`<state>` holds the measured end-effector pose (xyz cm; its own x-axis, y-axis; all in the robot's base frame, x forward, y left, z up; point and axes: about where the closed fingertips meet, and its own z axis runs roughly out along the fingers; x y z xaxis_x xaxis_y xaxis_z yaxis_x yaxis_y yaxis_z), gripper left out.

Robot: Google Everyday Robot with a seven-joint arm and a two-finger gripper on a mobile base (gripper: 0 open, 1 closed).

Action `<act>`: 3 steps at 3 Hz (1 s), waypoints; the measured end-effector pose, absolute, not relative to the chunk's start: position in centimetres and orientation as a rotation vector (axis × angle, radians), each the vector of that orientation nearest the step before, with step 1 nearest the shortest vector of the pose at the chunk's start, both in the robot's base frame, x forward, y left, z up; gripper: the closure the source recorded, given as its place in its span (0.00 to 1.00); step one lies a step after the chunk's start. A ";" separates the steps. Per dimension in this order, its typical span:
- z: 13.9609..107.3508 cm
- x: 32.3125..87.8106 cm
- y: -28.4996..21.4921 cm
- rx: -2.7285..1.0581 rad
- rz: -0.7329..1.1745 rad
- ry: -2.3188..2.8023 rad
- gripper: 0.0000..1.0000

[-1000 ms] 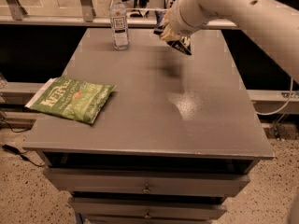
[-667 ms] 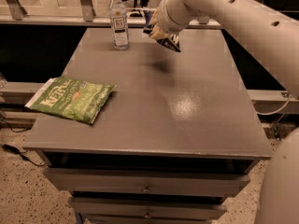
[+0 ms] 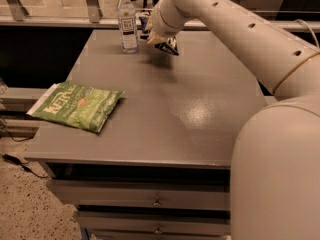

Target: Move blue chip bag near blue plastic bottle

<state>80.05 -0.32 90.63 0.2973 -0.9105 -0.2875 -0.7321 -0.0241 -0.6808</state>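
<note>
The blue plastic bottle (image 3: 127,21) stands upright at the far left part of the grey table (image 3: 165,109). It is clear, with a white cap and a light label. My gripper (image 3: 159,38) is just right of the bottle, a little above the table. It is shut on the blue chip bag (image 3: 167,47), a dark crinkled bag. Only the bag's lower corner below the wrist and a part left of the gripper show; the rest is hidden by the arm.
A larger green chip bag (image 3: 77,105) lies at the table's left edge, partly overhanging it. My white arm (image 3: 240,39) reaches across the right side of the table. Drawers (image 3: 155,201) sit below the front edge. A rail runs behind the table.
My gripper has carried the blue chip bag leftward toward the bottle. The bottle and the green bag have not moved.
</note>
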 end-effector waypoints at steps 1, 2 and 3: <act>89.7 80.7 0.5 -1.822 -0.291 1.477 0.76; 89.1 80.8 0.6 -1.831 -0.286 1.479 0.53; 88.9 80.5 0.9 -1.838 -0.274 1.471 0.30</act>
<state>80.50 0.89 88.87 0.3156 -0.9071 -0.2785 -0.7458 -0.0557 -0.6638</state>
